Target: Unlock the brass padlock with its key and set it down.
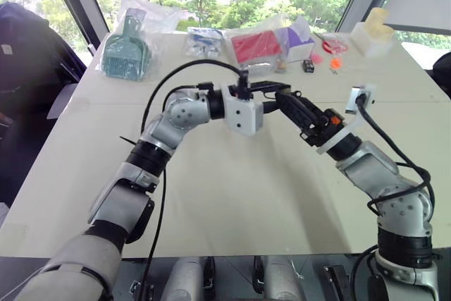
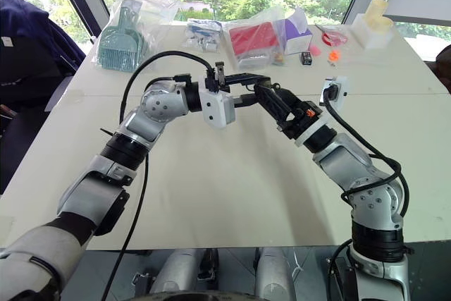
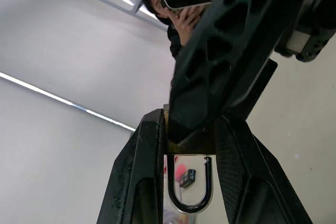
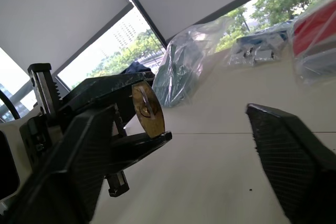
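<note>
My left gripper (image 1: 280, 92) points sideways over the table, shut on the brass padlock (image 4: 147, 109). The padlock's keyhole end faces my right wrist camera. Its silvery shackle (image 3: 189, 203) hangs between the left fingers (image 3: 137, 182). My right gripper (image 4: 181, 111) comes in from the right with its fingers (image 4: 294, 156) spread wide, so it is open. One right finger (image 3: 231, 51) lies across the left fingertips, close against the padlock. The key is hidden; I cannot tell whether it sits in the keyhole.
Along the table's far edge lie a teal scoop in a plastic bag (image 1: 125, 51), a red packet in a bag (image 1: 255, 46), a small black box (image 1: 308, 65), orange bits (image 1: 334, 63) and a white block (image 1: 372, 33). A person (image 3: 181, 17) appears in the left wrist view.
</note>
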You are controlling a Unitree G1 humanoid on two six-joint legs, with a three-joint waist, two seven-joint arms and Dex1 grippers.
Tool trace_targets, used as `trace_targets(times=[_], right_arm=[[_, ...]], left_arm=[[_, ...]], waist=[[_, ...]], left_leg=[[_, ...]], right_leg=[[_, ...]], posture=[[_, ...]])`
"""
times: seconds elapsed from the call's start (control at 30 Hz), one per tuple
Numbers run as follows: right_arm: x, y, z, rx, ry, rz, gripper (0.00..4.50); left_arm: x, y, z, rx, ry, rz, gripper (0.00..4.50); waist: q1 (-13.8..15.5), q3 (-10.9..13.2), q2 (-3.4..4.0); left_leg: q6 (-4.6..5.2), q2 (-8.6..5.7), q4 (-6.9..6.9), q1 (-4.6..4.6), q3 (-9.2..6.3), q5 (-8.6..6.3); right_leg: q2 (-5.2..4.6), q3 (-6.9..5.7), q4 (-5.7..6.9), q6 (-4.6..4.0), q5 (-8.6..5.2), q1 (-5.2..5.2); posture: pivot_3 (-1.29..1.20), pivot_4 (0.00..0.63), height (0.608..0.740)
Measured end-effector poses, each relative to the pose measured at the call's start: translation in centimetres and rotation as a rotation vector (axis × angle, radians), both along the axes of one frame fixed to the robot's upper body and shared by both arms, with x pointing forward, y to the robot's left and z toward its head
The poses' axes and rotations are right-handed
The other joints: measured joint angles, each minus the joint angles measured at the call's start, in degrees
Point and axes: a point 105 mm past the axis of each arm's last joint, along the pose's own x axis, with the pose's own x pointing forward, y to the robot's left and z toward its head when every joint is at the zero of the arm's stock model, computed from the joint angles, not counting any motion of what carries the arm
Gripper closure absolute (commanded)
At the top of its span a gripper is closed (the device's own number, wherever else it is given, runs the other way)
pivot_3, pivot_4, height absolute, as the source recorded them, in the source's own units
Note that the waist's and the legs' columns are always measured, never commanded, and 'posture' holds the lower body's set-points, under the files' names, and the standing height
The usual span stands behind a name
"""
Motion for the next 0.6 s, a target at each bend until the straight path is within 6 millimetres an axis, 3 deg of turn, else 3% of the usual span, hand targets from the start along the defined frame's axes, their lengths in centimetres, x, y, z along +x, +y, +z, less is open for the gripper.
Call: trace_targets(times=[0.07,0.17,0.37,0.43,0.6], right_arm=[[-0.1,0.1,0.1,0.002,-0.005,0.012,3.02],[-0.2,0.3,0.3,0.005,-0.015,0.030,4.34],[-0.3,0.4,0.0,-0.012,-0.013,0.044,4.34],[-0.4,0.5,-0.1,-0.022,-0.010,0.048,4.34],[-0.3,0.8,-1.4,-0.056,0.037,0.059,4.34]], left_arm=[[0.1,0.0,-0.2,0.003,0.007,0.004,3.74],[0.2,0.1,-0.2,0.003,0.016,0.007,3.74],[0.1,0.2,-0.3,0.015,0.025,0.000,3.74],[0.2,0.2,-0.4,0.027,0.033,-0.001,2.73],[0.6,0.7,-0.9,0.075,0.104,0.010,1.13]], waist=[[0.0,0.0,0.00],[0.1,0.0,0.00],[0.0,0.0,0.00],[0.0,0.0,0.00],[0.0,0.0,0.00]], left_leg=[[0.00,0.00,0.00,0.00,0.00,0.00],[0.00,0.00,0.00,0.00,0.00,0.00],[0.00,0.00,0.00,0.00,0.00,0.00],[0.00,0.00,0.00,0.00,0.00,0.00],[0.00,0.00,0.00,0.00,0.00,0.00]], right_leg=[[0.00,0.00,0.01,0.00,0.00,0.00],[0.00,0.00,0.00,0.00,0.00,0.00],[0.00,0.00,0.00,0.00,0.00,0.00],[0.00,0.00,0.00,0.00,0.00,0.00],[0.00,0.00,0.00,0.00,0.00,0.00]], posture=[[0.00,0.150,0.735],[0.00,0.150,0.735],[0.00,0.150,0.735],[0.00,0.150,0.735],[0.00,0.150,0.735]])
